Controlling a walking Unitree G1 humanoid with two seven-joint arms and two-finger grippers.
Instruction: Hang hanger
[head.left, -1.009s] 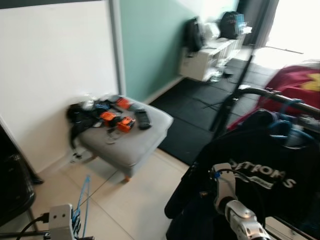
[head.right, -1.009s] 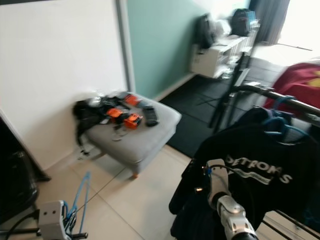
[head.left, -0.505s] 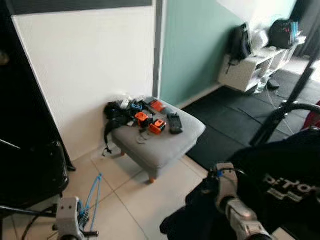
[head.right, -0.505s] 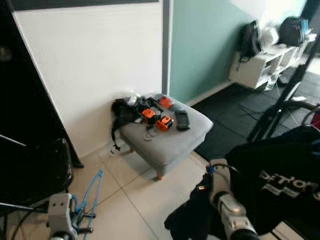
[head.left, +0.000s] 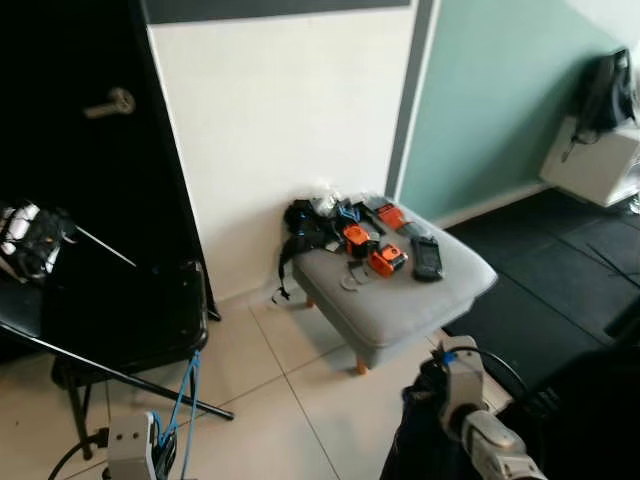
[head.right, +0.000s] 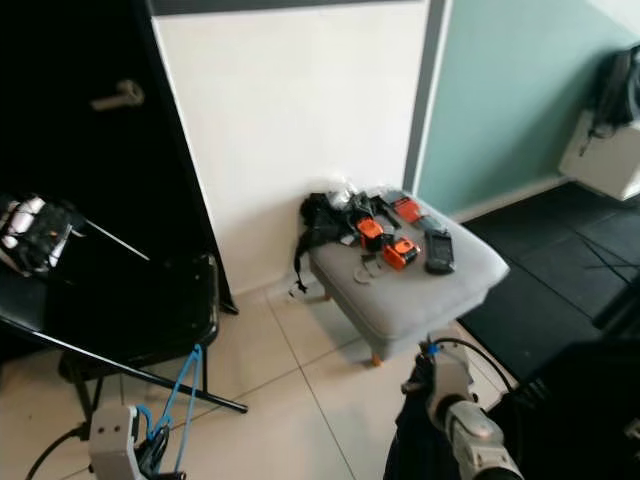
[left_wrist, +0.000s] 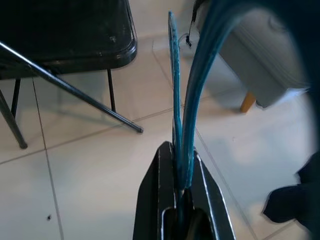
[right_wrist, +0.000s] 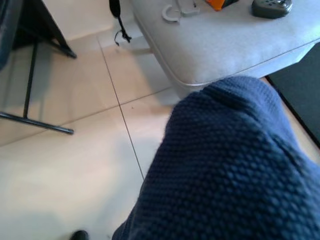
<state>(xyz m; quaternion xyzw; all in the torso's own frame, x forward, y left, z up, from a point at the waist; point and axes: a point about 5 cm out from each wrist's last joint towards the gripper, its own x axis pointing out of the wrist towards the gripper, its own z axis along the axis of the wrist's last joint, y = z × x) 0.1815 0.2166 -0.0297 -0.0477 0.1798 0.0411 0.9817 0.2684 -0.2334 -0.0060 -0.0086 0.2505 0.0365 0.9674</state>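
Between left gripper jaws: blue hanger, clamped tight, held low over tiled floor near black chair. Right gripper draped in navy garment; jaw state: cannot tell. Grey footstool ahead. Hanger not yet hung; finding rail, hooking remain.

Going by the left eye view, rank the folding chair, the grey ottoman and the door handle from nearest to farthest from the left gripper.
1. Folding chair: just above the left gripper, which clamps a blue hanger low on the robot's left.
2. Grey ottoman: across the tiles to the right, by the wall.
3. Door handle: high on the dark door, farthest.
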